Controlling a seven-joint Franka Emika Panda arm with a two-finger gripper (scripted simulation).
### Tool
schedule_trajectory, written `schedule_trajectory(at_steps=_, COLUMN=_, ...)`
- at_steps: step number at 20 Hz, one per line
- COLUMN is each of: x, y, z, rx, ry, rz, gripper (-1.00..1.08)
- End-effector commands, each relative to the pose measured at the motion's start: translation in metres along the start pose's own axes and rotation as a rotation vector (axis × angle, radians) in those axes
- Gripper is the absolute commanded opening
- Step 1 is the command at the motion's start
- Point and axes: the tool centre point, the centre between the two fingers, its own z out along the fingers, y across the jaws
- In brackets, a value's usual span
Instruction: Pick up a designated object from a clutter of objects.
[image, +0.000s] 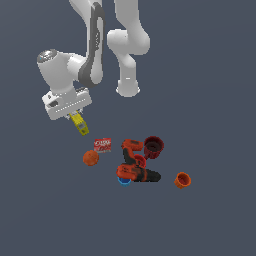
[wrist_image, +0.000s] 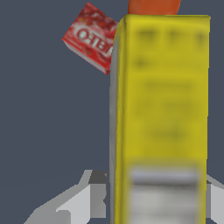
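The designated object, a slim yellow box (image: 80, 125) (wrist_image: 162, 109), hangs tilted in the air below my gripper (image: 76, 118), which is shut on its upper end. It is lifted off the floor, up and toward the exterior view's left of the clutter of objects. The right half of the wrist view is mostly filled by the box's blurred yellow face, with grey fingers (wrist_image: 89, 197) showing at its sides. The clutter holds a red-and-white packet (image: 102, 145) (wrist_image: 92, 37), an orange ball (image: 90, 158) (wrist_image: 153, 6), an orange-black power drill (image: 135, 165), a dark red cup (image: 153, 146), an orange cup (image: 182, 180) and a blue piece (image: 123, 181).
The white robot base (image: 128, 87) stands behind the clutter. The dark grey floor (image: 210, 100) stretches around the objects on all sides.
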Motion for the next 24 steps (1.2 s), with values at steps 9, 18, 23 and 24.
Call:
schedule_trajectory(at_steps=9, x=0.034, y=0.008, z=-0.093, rx=-0.002, ry=-0.004, rz=0.002, gripper=-1.00)
schedule_trajectory(at_steps=18, x=0.067, y=0.015, z=-0.178, rx=-0.002, ry=-0.002, rz=0.001, gripper=-1.00)
schedule_trajectory(at_steps=23, x=0.085, y=0.020, z=-0.220, rx=-0.001, ry=0.000, rz=-0.001, gripper=-1.00)
schedule_trajectory(at_steps=24, x=0.088, y=0.020, z=-0.228, rx=-0.001, ry=0.000, rz=-0.001, gripper=-1.00)
